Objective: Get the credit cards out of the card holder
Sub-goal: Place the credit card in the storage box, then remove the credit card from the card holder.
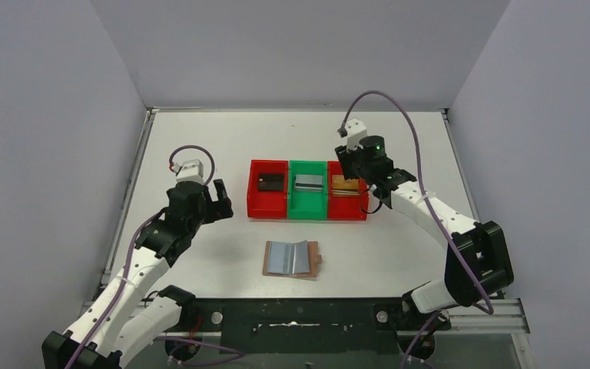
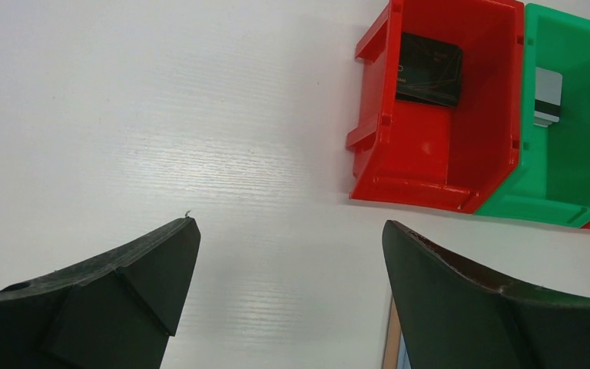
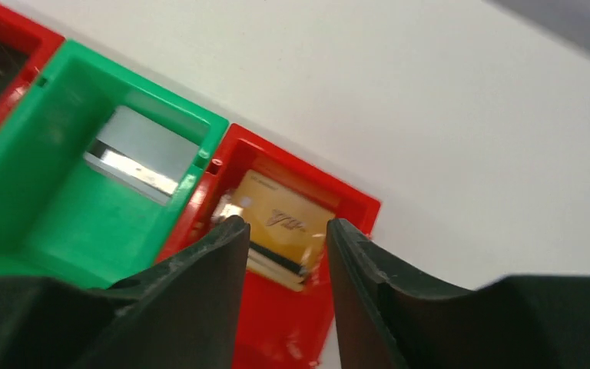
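Observation:
The tan card holder [image 1: 293, 259] lies open on the table, grey-blue lining up. A black card [image 1: 270, 181] rests in the left red bin [image 1: 255, 201], a silver-grey card [image 1: 308, 183] in the green bin [image 1: 307, 207], and gold-tan cards [image 1: 344, 185] in the right red bin [image 1: 347, 211]. My right gripper [image 1: 374, 192] hovers over that right bin, jaws open with nothing between them; its wrist view shows the gold-tan cards [image 3: 280, 227] lying below the gripper [image 3: 286, 225]. My left gripper [image 1: 219, 201] stands wide open left of the bins, empty, with white table under it [image 2: 290, 224].
The three bins stand in a row mid-table. In the left wrist view the left red bin [image 2: 422, 165] with the black card [image 2: 428, 69] and the green bin [image 2: 576, 184] lie ahead to the right. Grey walls enclose the table on three sides.

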